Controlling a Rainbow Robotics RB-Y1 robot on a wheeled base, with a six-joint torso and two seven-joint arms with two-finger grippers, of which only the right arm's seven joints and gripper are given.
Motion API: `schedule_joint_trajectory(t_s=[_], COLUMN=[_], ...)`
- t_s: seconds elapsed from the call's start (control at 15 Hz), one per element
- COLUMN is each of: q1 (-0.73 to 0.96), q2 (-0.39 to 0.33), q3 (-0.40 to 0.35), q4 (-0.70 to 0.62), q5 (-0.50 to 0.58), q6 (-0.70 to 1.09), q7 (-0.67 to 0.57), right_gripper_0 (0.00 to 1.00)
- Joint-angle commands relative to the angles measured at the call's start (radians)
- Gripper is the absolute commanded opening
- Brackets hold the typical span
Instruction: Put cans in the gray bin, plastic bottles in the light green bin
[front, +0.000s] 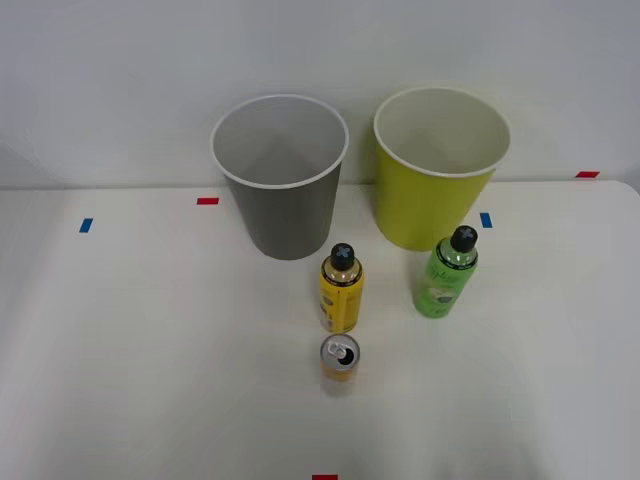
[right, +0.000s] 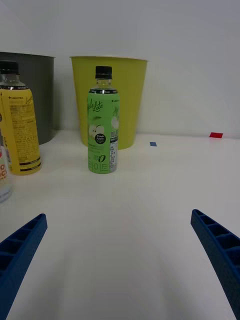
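right pincer (right: 120, 270) wide open and empty, green bottle (right: 102, 125) upright before light green bin (right: 122, 95)

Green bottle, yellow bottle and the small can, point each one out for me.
green bottle (right: 102, 132), right wrist view, on its label
yellow bottle (front: 341, 295), front view, on its body
small can (front: 340, 353), front view, on its silver top

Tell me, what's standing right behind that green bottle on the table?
Behind the green bottle stands the light green bin, upright, with a white wall beyond. In the front view its pale inside looks empty, though the near wall hides the very bottom.
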Motion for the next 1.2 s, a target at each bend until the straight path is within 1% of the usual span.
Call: schedule_joint_trajectory(t_s=[0.07, 0.2, 0.33, 0.53, 0.87, 1.07, 1.2], q1=[-0.002, -0.005, -0.029, -0.117, -0.275, -0.373, -0.434], q2=[-0.027, -0.057, -0.077, -0.082, -0.033, -0.025, 0.001], q3=[0.051, 0.091, 0.108, 0.114, 0.119, 0.114, 0.094], q4=[-0.056, -0.114, -0.173, -0.173, -0.173, -0.173, -0.173], q5=[-0.050, -0.127, -0.171, -0.199, -0.266, -0.331, -0.335], q6=[-0.011, 0.029, 0.088, 0.121, 0.289, 0.363, 0.423], q7=[0.012, 0.026, 0.044, 0.067, 0.104, 0.130, 0.145], right_gripper_0=[1.00, 1.00, 1.00, 1.00, 1.00, 1.00, 1.00])
